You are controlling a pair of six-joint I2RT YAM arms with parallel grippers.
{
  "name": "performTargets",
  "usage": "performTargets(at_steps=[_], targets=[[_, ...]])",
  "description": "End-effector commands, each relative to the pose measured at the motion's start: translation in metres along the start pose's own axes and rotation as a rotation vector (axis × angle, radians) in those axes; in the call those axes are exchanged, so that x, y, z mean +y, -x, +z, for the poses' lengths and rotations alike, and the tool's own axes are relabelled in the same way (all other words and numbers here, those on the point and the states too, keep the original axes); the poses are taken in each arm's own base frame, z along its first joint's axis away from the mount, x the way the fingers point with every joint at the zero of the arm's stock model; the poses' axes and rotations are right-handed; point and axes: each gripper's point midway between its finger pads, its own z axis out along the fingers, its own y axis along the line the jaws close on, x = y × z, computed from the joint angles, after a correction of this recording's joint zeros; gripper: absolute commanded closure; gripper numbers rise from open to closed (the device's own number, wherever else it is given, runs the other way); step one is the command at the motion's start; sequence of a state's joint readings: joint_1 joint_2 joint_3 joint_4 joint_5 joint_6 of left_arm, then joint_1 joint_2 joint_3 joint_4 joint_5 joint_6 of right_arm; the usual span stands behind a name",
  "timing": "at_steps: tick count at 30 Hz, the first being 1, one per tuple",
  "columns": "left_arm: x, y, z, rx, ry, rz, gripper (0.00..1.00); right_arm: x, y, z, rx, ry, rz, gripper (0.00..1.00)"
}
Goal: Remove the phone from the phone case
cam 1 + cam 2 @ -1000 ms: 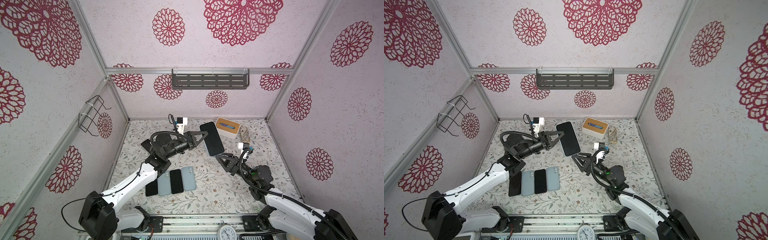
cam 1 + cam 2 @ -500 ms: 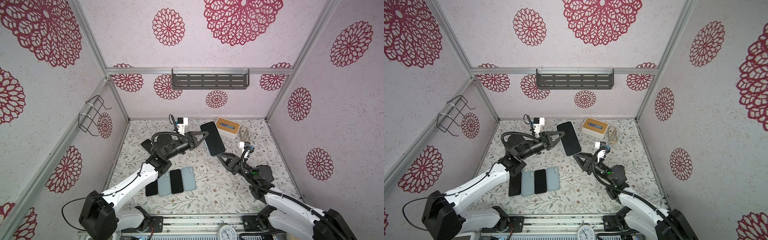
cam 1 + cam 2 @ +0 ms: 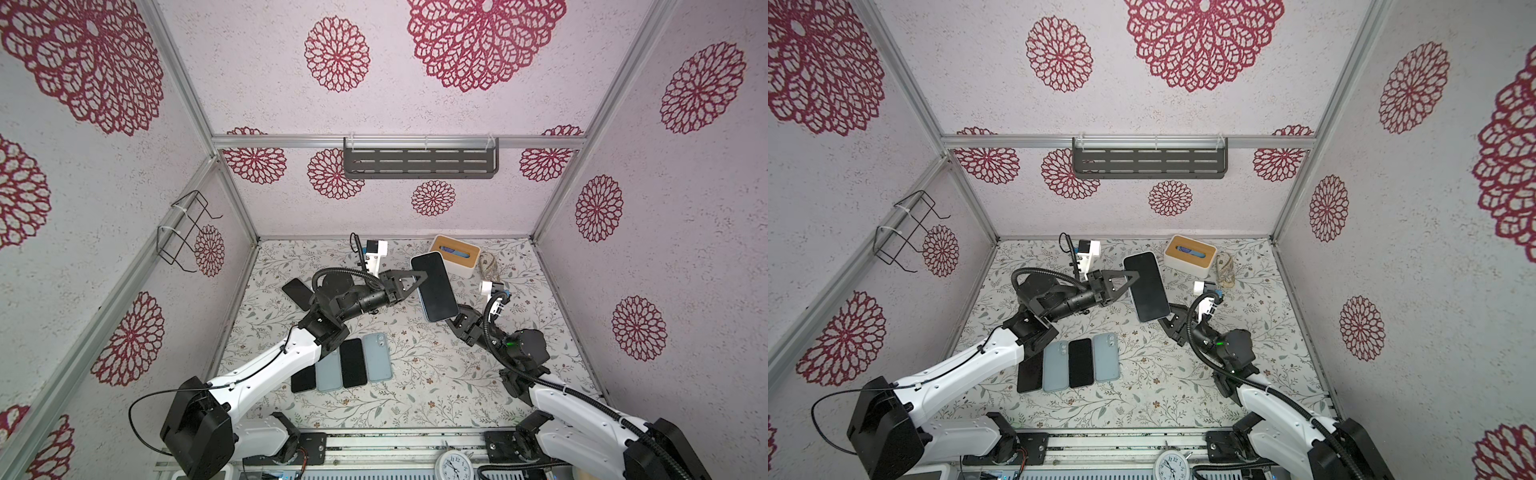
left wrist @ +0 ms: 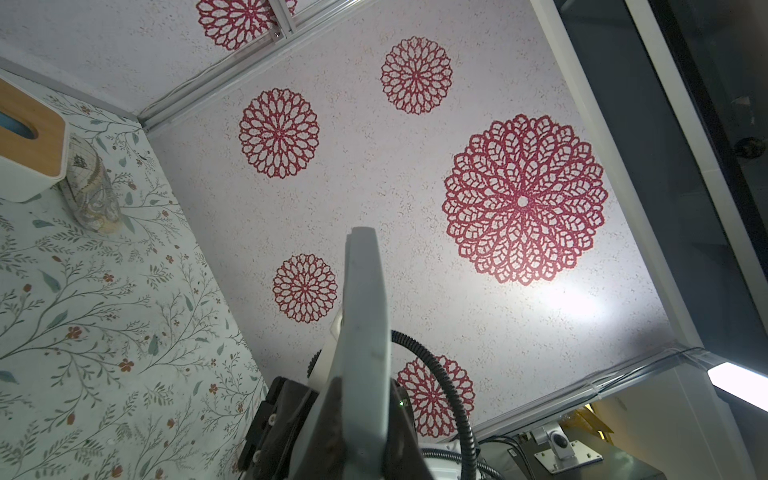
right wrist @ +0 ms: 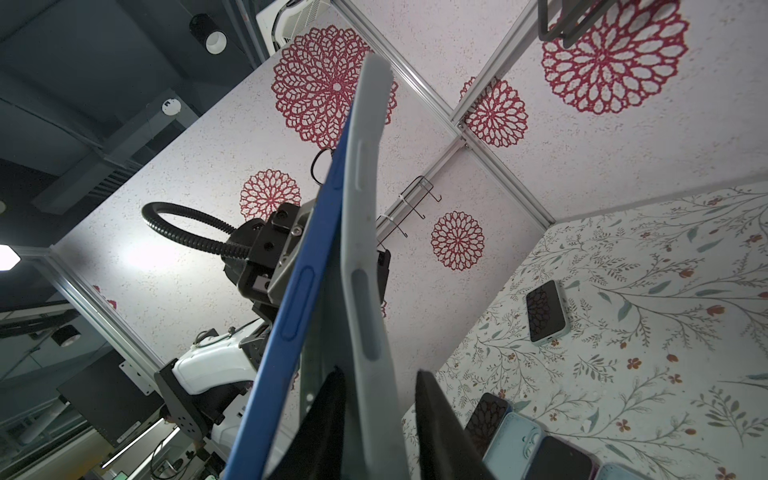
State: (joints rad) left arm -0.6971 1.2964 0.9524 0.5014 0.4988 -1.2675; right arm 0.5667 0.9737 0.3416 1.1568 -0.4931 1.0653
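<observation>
Left pincer [image 3: 420,278] clamps 1 phone [image 3: 435,291]; right pincer [image 5: 380,386], part open, straddles its case [image 5: 365,249]; 5 phones [image 3: 353,362] lie flat.

The blue phone [image 5: 296,291] held aloft, pale grey case [image 5: 362,232] gaping off one end.

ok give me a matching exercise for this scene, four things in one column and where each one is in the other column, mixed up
Things
1. blue phone in pale grey case
2. white box with wooden lid
3. dark grey slotted metal shelf
4. black wire rack

Places
A. mounted on the back wall
B. held off the table by the left gripper
C. fixed to the left wall
D. standing on the table near the back wall

Pairs: 1-B, 2-D, 3-A, 4-C
</observation>
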Motion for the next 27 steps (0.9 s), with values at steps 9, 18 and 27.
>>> performTargets(at_steps=[9,18,27], targets=[[0.045,0.004,-0.009,-0.053,0.129,-0.053,1.0,0.01,0.007,-0.013,-0.064,0.028,0.063,1.0],[0.102,-0.007,0.001,-0.047,0.234,-0.08,0.58,-0.026,-0.016,-0.028,-0.014,-0.137,0.157,1.0],[0.131,-0.016,0.002,-0.041,0.331,0.018,0.27,-0.07,-0.048,-0.052,0.022,-0.303,0.253,1.0]])
